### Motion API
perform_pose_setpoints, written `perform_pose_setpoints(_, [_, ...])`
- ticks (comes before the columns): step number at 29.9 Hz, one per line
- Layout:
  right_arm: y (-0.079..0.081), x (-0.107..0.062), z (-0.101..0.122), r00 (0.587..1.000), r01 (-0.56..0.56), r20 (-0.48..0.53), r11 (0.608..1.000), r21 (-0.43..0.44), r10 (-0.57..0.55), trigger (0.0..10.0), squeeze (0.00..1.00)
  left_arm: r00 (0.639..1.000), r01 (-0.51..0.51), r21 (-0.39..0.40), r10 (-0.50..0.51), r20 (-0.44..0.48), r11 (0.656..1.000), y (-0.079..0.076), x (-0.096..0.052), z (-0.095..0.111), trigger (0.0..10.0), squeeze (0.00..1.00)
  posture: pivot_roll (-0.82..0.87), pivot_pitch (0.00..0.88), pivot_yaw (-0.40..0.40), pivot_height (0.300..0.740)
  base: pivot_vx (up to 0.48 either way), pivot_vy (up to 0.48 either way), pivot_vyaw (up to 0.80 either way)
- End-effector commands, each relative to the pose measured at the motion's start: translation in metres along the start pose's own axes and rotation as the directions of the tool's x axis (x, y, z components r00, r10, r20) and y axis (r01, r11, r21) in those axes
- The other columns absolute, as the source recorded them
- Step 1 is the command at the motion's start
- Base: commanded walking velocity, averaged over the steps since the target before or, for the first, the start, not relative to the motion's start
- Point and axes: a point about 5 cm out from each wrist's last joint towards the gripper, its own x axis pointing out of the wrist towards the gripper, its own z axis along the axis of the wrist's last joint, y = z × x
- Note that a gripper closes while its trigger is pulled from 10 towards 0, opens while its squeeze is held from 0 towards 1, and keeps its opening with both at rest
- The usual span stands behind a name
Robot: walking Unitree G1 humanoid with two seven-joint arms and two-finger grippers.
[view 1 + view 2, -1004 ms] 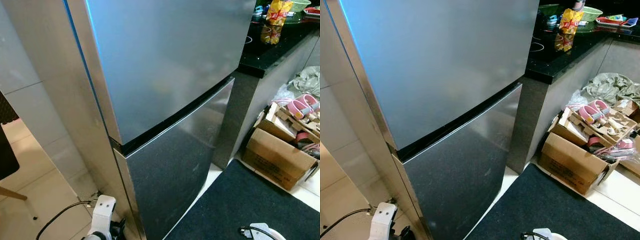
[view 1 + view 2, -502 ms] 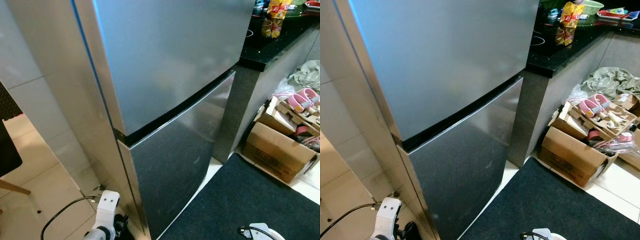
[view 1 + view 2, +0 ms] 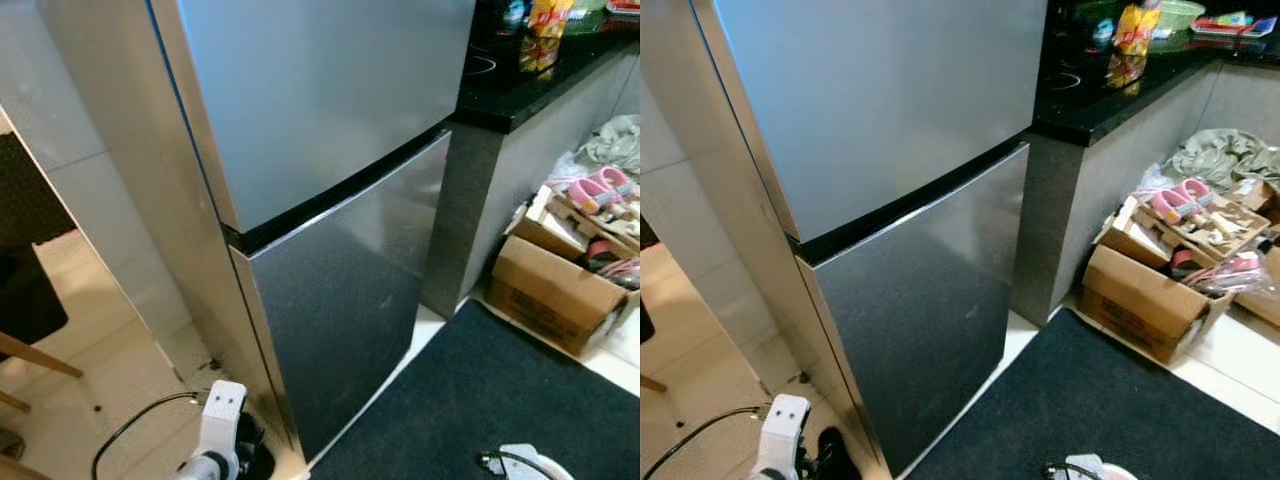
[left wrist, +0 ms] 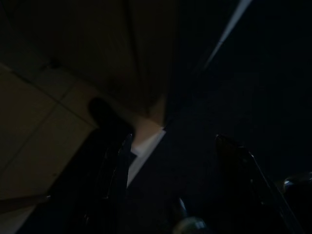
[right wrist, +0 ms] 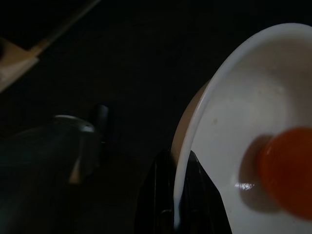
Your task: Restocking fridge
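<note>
A tall two-door fridge [image 3: 320, 150] stands straight ahead with both doors closed, the upper door [image 3: 880, 100] lighter grey than the lower one [image 3: 925, 320]. To its right runs a black counter [image 3: 1110, 100] carrying a yellow snack bag [image 3: 1127, 32]. A dark mat [image 3: 490, 400] covers the near floor on the right, and beyond it, against the counter base, sits one cardboard box [image 3: 545, 290] with a pair of pink slippers [image 3: 590, 188] in the clutter behind it.

The head views give the room; the wrist views add what the arms carry. The left gripper [image 4: 170, 146] hangs low by the fridge's left near corner, its two fingers [image 4: 114, 165] spread apart with nothing between them, over pale floor tile. The right gripper [image 5: 181, 195] pinches the rim of one white bowl [image 5: 253, 122], fingers closed on either side of the edge. One orange round thing [image 5: 287, 170] lies inside the bowl.
</note>
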Motion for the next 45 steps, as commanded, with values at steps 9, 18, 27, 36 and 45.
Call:
perform_pose_setpoints(9, [0.001, 0.000, 0.004, 1.000, -0.004, 0.011, 1.000, -0.016, 0.004, 10.0, 0.00, 0.998, -0.034, 0.016, 0.035, -0.056, 0.999, 0.004, -0.002, -0.007, 10.0, 0.00, -0.12, 0.057, -0.006, 0.740, 0.000, 0.000, 0.00])
perform_pose_setpoints(18, [0.000, 0.001, 0.011, 1.000, 0.000, 0.028, 1.000, -0.016, 0.001, 10.0, 0.00, 0.998, -0.032, 0.035, 0.033, -0.045, 0.999, 0.003, 0.001, -0.002, 10.0, 0.00, -0.12, 0.060, -0.006, 0.740, 0.000, 0.000, 0.00])
perform_pose_setpoints(27, [0.002, 0.001, 0.015, 0.999, -0.002, 0.043, 1.000, -0.004, 0.002, 10.0, 0.00, 0.999, -0.024, 0.051, 0.026, -0.029, 0.998, 0.000, 0.002, 0.001, 10.0, 0.00, -0.11, 0.064, 0.001, 0.740, 0.000, 0.000, 0.00])
perform_pose_setpoints(36, [0.006, 0.001, 0.017, 0.998, -0.012, 0.059, 1.000, 0.017, 0.011, 10.0, 0.00, 1.000, -0.016, 0.072, 0.016, 0.003, 0.997, -0.006, 0.006, 0.009, 10.0, 0.00, -0.11, 0.068, 0.008, 0.740, 0.000, 0.000, -0.78])
perform_pose_setpoints(45, [0.007, 0.001, 0.018, 0.998, -0.010, 0.066, 0.999, 0.033, 0.008, 10.0, 0.00, 0.999, -0.006, 0.063, 0.004, 0.036, 0.998, -0.005, 0.008, 0.016, 10.0, 0.00, -0.11, 0.068, 0.010, 0.740, 0.000, 0.000, -0.71])
